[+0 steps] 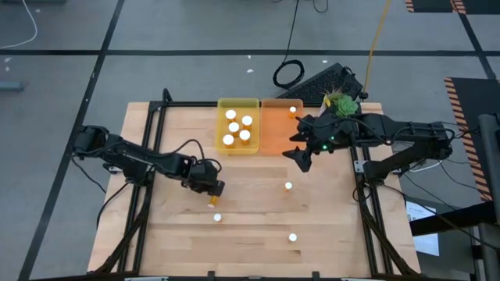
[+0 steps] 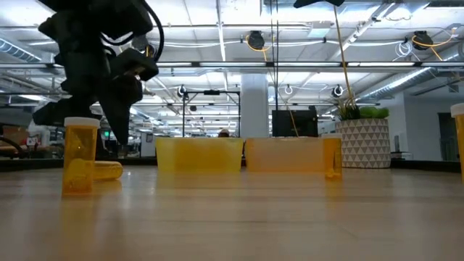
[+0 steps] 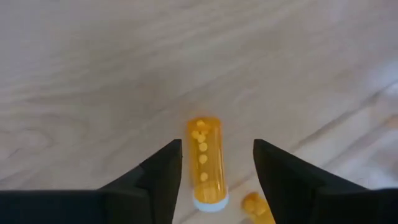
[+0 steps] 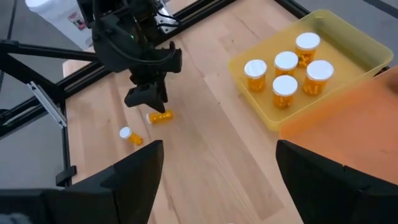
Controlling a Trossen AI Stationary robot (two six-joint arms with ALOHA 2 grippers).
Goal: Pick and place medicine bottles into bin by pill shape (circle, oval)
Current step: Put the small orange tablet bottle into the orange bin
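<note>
An orange medicine bottle point(image 3: 206, 163) with a white cap lies on its side on the wood table. My left gripper point(image 3: 217, 146) hangs open just above it, one finger on each side, not touching. In the high view this gripper point(image 1: 212, 187) is left of the table's middle, with the bottle point(image 1: 212, 200) just near of it. Three more bottles stand upright on their bases point(image 1: 217, 218), point(image 1: 288, 186), point(image 1: 293, 237). The yellow bin point(image 1: 222, 105) holds several capped bottles; the orange bin point(image 1: 275, 133) holds one point(image 1: 293, 109). My right gripper point(image 1: 301, 156) waits open above the orange bin's near edge.
A white pot with a green plant point(image 1: 342, 103) stands at the table's far right corner, beside my right arm. A keyboard and cables lie beyond the far edge. Black frame rails point(image 1: 152, 140) run along the left and right sides. Bare wood stretches along the near side.
</note>
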